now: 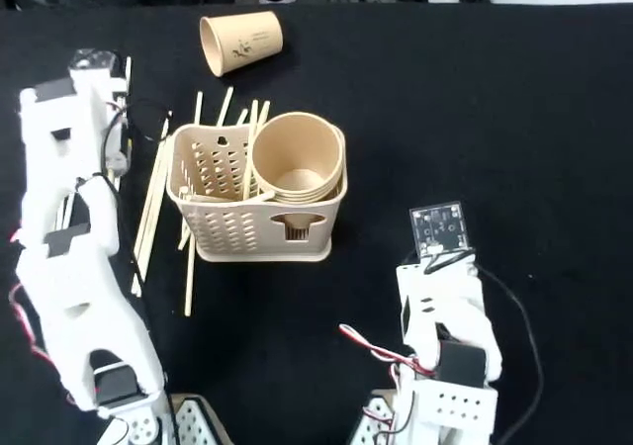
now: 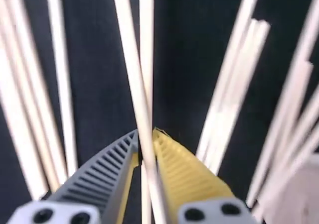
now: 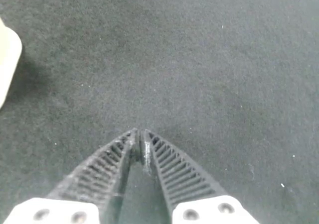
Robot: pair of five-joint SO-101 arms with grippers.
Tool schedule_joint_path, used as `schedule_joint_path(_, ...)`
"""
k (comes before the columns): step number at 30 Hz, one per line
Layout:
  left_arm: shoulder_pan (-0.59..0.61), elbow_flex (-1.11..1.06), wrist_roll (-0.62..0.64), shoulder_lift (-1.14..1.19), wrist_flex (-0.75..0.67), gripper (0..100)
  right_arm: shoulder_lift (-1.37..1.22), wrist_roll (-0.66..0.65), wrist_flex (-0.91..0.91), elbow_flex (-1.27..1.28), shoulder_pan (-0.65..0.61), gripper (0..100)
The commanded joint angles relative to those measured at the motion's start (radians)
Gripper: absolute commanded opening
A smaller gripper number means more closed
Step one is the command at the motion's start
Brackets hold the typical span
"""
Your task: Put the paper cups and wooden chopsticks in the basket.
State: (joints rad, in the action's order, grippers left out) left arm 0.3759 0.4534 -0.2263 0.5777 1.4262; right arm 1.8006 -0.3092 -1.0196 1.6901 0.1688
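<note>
Black cloth [image 1: 514,109], basket [image 1: 252,237] holding cups [image 1: 297,153], left tool [image 2: 145,134] pinching chopsticks [image 2: 132,74]

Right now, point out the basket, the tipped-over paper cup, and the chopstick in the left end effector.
Basket [image 1: 237,233], high view, on its perforated front wall.
Tipped paper cup [image 1: 242,42], high view, on its side wall.
Gripped chopstick [image 2: 133,69], left wrist view, on its mid-shaft.

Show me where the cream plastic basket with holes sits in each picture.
High view: the cream perforated plastic basket stands mid-table, paper cups inside.
Left wrist view: probably the pale blur at the frame's edge, past the wooden chopsticks.
Right wrist view: likely the pale rounded corner at the frame's edge.
Shared landmark: the black table cloth.
</note>
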Motion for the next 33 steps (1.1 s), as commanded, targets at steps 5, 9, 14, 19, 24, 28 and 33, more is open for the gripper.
schedule_joint_path(5, -0.007, -0.114, 0.0, -0.41, 0.092, 3, 0.051, 0.0, -0.002, -0.004, -0.015, 1.2)
schedule_joint_path(9, -0.007, -0.325, 0.002, -0.657, -0.018, 3, 0.051, 0.0, -0.002, -0.004, -0.015, 1.2)
schedule_joint_path(14, -0.008, -0.621, 0.018, -1.062, -0.215, 3, 0.051, 0.0, -0.002, -0.004, -0.015, 1.2)
schedule_joint_path(19, -0.008, -0.868, 0.207, -1.499, -0.439, 3, 0.051, 0.0, -0.003, -0.004, -0.015, 1.2)
schedule_joint_path(24, -0.097, -1.066, 0.35, -1.826, -0.707, 3, 0.051, 0.0, -0.003, -0.004, -0.015, 1.2)
schedule_joint_path(28, -0.254, -1.221, 0.354, -1.976, -0.964, 3, 0.051, 0.0, -0.003, -0.004, -0.015, 1.2)
schedule_joint_path(33, -0.446, -1.336, 0.353, -2.051, -1.033, 3, 0.051, 0.0, -0.003, -0.004, -0.015, 1.2)
